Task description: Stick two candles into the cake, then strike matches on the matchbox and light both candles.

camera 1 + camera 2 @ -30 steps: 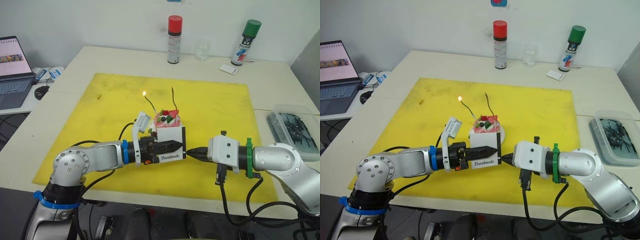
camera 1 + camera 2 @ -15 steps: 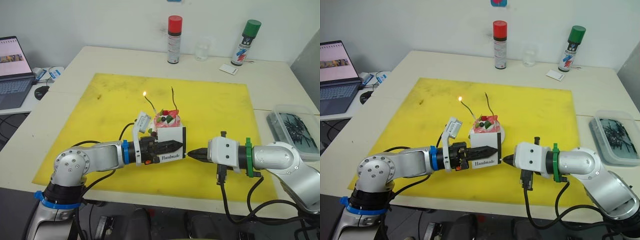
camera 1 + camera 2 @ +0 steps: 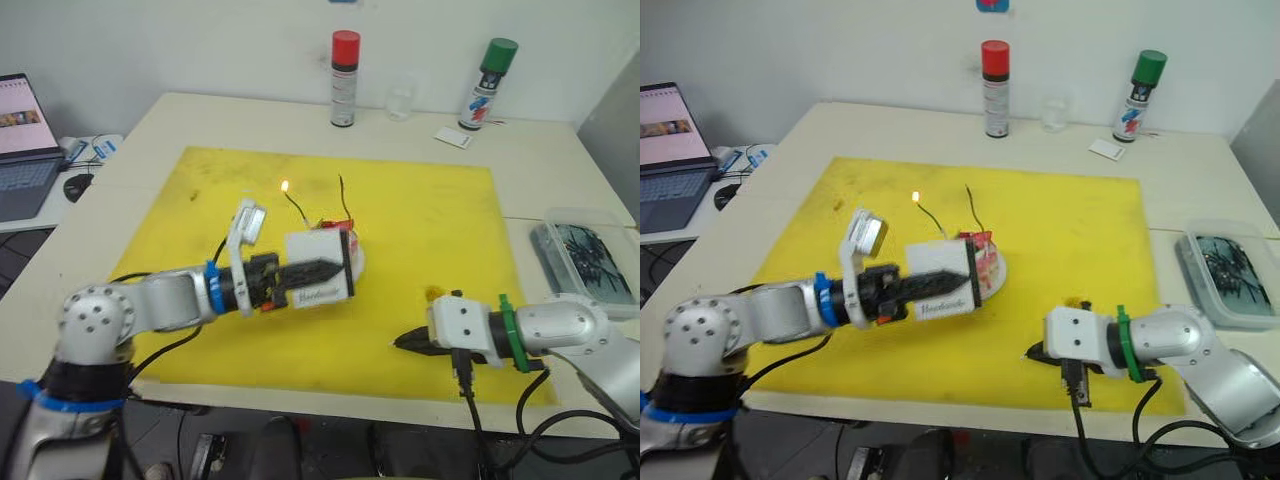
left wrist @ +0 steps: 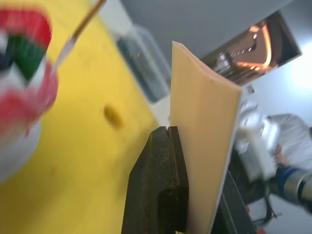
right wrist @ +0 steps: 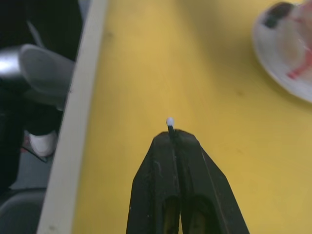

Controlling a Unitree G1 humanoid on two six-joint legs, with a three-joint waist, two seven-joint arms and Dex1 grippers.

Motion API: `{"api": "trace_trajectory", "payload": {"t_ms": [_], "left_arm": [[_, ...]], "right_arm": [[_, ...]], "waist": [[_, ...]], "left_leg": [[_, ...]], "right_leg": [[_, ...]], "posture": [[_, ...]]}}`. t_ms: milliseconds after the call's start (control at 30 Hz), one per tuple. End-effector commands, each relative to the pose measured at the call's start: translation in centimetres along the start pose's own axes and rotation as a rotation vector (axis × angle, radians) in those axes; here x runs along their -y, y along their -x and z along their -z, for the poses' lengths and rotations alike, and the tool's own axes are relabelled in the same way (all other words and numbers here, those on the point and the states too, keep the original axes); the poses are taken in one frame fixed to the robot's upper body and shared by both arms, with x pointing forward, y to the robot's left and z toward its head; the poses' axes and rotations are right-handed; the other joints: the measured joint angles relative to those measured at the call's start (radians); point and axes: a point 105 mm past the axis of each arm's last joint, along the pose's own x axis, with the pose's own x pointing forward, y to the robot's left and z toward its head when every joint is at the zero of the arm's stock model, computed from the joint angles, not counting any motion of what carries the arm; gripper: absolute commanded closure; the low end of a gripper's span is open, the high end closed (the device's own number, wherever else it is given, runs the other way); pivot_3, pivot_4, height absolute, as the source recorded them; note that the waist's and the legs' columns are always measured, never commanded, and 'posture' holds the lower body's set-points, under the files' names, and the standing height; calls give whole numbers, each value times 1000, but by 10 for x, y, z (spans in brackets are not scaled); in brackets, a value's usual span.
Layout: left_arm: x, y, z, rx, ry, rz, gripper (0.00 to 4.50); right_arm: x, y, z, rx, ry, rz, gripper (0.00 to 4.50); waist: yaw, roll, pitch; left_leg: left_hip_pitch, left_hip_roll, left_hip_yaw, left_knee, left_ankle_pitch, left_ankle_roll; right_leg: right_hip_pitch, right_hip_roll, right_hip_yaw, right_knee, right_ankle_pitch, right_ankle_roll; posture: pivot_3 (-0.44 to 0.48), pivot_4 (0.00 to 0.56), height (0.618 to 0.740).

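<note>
My left gripper is shut on the white matchbox, held on edge just in front of the cake on its white plate. The left wrist view shows the box clamped against my fingers. Two thin candles stand in the cake. One candle burns with a small flame; the other candle is unlit. My right gripper hovers low over the mat near the front edge, shut on a match whose pale head pokes out with no flame.
A yellow mat covers the table's middle. At the back stand a red-capped can, a clear cup, a green-capped can and a white card. A clear container sits far right, a laptop far left.
The match and the matchbox have parted: my right gripper drew back towards the front right, and my left gripper carried the box up and to the left.
</note>
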Motion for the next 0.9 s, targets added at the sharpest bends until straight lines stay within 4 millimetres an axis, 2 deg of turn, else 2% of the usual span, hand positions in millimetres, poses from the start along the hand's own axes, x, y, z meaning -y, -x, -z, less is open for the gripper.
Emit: {"api": "trace_trajectory", "payload": {"t_ms": [33, 67, 133, 233, 600, 900], "left_arm": [[12, 3, 18, -72, -80, 23, 4500], [11, 3, 21, -80, -88, 19, 4500], [11, 0, 27, -83, -94, 20, 4500], [11, -3, 30, -81, -109, 23, 4500], [11, -8, 26, -49, -120, 28, 4500], [12, -10, 25, -43, -127, 35, 4500]], "right_arm": [[24, 10, -9, 54, 1, 146, 4459], [31, 10, -11, 70, -4, 180, 4459], [55, 8, -30, 177, -18, 293, 4459], [73, 7, -53, 291, -23, 364, 4459], [110, 15, -97, 495, 54, 524, 4459], [118, 12, -106, 516, 89, 550, 4459]], "waist": [[4, 0, 0], [7, -1, 0], [9, -1, 0], [9, -1, 0], [11, -1, 0], [10, -1, 0]], "left_leg": [[0, 0, 0, 0, 0, 0], [0, 0, 0, 0, 0, 0], [0, 0, 0, 1, 0, 0], [1, 0, 1, 3, 1, 1], [-1, 1, 2, -1, 1, 1], [-1, 1, 2, -1, 1, 1]], "right_leg": [[0, 0, -1, 0, 0, 0], [0, 0, -1, 0, 0, 0], [0, 0, -1, 0, 0, 0], [0, 0, 1, 0, 0, -1], [-2, 0, 0, 0, 2, -3], [-2, 0, 0, 0, 2, -3]], "posture": [[0, 150, 740], [0, 150, 740], [0, 150, 740], [0, 150, 740], [0, 150, 740], [0, 150, 740]]}}
